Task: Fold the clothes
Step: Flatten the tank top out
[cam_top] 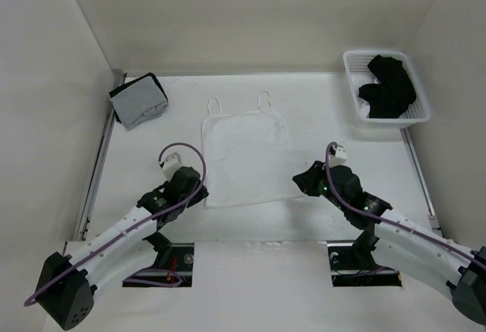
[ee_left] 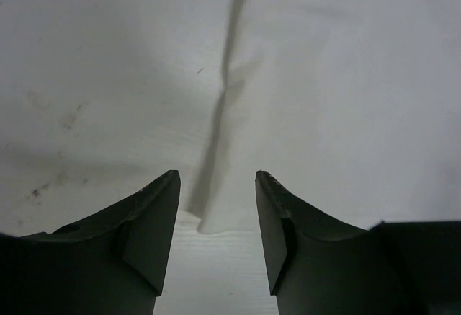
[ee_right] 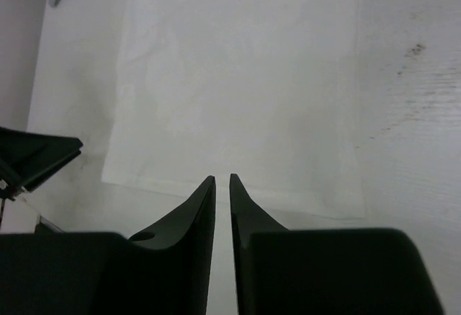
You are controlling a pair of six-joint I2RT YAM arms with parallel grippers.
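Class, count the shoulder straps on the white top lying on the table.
2, both at the far edge of the white top: left strap and right strap. None appears hidden.

The top external camera hangs high above and behind the robot, tilted down and forward, taking in the whole table (cam_top: 334, 119) up to the back wall (cam_top: 250, 13). The left wrist camera peers out between its own fingers (ee_left: 155, 221) — very low and close, onto the near left corner of the white top (ee_left: 346, 99). The right wrist camera sits higher, facing forward and slightly left over the top's near hem; the left gripper (ee_right: 68, 149) shows at its left edge. All three share that hem.
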